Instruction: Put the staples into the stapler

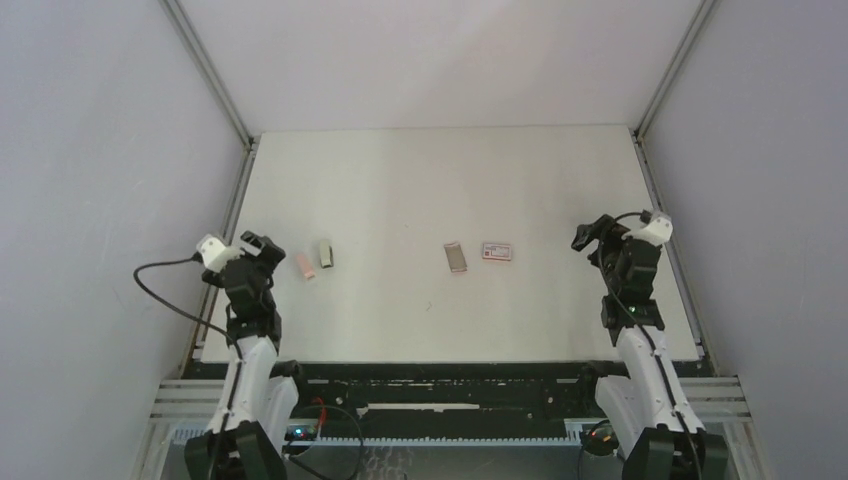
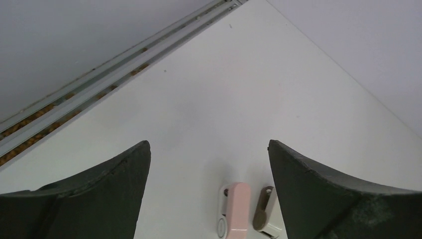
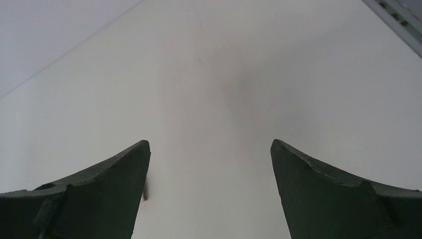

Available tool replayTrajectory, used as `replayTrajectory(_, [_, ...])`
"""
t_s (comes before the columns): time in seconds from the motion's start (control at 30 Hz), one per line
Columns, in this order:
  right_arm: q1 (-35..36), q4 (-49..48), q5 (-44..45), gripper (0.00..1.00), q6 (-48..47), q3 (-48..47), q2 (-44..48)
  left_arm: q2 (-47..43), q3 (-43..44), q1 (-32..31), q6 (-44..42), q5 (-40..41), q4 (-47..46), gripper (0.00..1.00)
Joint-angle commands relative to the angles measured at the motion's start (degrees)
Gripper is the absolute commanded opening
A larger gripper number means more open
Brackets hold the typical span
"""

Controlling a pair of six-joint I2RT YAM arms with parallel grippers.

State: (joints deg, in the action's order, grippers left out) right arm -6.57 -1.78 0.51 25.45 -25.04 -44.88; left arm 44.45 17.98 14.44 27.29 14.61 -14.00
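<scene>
**Stapler sits next to a look-alike**

The stapler (image 2: 238,206), pale pink over white, lies flat on the left of the table (image 1: 400,180). It is just right of the left gripper (image 2: 209,144), whose jaws gape wide and empty. A grey-brown tool (image 2: 266,216) lies just beside it, so a loose grab could take the wrong piece. The staple box (image 1: 496,251) and its greyish tray (image 1: 456,257) lie mid-table. The right gripper (image 3: 209,143) is wide and empty, far right.

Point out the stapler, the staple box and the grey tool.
stapler (image 2: 237,205): left wrist view, pink top.
staple box (image 1: 496,251): top view, printed lid.
grey tool (image 2: 262,211): left wrist view, dark upper face.
</scene>
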Motion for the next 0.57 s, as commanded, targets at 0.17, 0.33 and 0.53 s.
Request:
replayTrajectory(0.17, [1.03,-33.91,14.54,0.9,-7.66,13.52,-12.38,7.89,-6.34,-1.75,-9.8,2.98,-18.98,0.92])
replayTrajectory(0.33, [5.34,-35.89,20.6,0.9,-12.96,11.11,-18.61,12.04,-5.93,-4.73,-13.14,2.8,-23.35,0.92])
replayTrajectory(0.53, [6.35,-40.91,21.11,0.9,-15.66,11.44,-20.77,14.2,-4.92,-5.61,-13.57,4.09,-24.32,0.92])
